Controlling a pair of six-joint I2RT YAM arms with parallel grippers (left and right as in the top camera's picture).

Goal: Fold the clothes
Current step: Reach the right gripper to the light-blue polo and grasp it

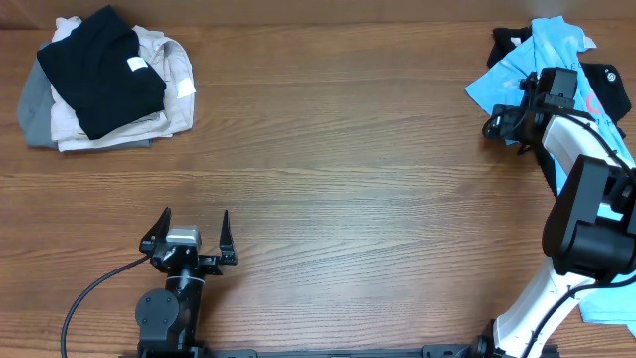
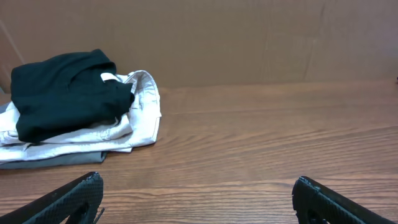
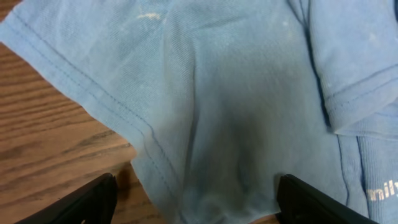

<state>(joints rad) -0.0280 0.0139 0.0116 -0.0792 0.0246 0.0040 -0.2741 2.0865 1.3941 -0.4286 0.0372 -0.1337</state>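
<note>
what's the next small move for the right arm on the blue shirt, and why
Probably lower the right tool slightly and close on the light blue T-shirt: its jaws stand open over the hemmed edge with nothing pinched, and the shirt lies crumpled at the table right end.

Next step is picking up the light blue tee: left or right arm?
Right. Its gripper is at the light blue T-shirt edge, open jaws straddling the cloth in its wrist view. The left gripper sits open at the near side of the table, facing the stacked clothes instead.
</note>
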